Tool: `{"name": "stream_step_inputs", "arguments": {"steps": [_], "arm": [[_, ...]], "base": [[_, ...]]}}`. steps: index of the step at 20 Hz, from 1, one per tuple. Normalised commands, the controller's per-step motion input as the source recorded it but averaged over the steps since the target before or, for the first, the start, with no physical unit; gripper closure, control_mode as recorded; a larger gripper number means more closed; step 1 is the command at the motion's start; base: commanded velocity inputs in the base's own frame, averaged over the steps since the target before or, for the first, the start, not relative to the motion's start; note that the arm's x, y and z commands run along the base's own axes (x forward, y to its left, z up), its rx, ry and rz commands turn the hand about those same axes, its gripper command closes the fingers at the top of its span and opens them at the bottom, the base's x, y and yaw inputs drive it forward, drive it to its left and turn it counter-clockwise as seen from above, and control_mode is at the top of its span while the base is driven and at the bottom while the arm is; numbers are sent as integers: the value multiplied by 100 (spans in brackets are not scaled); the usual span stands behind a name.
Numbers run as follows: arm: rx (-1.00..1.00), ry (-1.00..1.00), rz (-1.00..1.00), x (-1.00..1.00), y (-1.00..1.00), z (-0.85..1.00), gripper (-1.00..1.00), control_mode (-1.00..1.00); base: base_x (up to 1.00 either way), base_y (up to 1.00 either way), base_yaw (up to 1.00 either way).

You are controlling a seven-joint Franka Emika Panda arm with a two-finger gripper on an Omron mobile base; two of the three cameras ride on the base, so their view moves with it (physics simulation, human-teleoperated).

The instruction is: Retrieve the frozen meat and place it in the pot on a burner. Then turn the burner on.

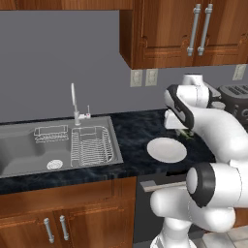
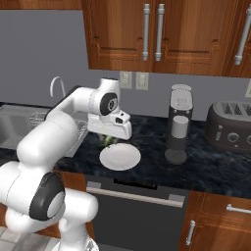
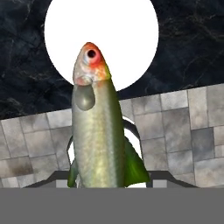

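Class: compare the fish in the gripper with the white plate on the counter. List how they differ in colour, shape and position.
Colour: the fish is greenish-silver with an orange-red head; the plate is plain white.
Shape: the fish is long and narrow; the plate is round and flat.
Position: the fish is held up off the counter in the gripper; the plate lies flat on it.

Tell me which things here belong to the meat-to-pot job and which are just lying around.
Job: frozen meat, a fish, held in the gripper; white plate.

Lying about: sink, dish rack, coffee machine, toaster.
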Motion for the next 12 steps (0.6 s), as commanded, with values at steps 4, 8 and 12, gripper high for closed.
{"name": "stream_step_inputs", "arguments": {"steps": [4, 8, 12], "arm": [[0, 0, 0, -48, 14, 0, 100, -100], [-2, 0, 0, -32, 19, 0, 100, -100], [-5, 1, 0, -6, 23, 0, 100, -100]], "base": [[0, 0, 0], [0, 0, 0], [0, 0, 0]]}}
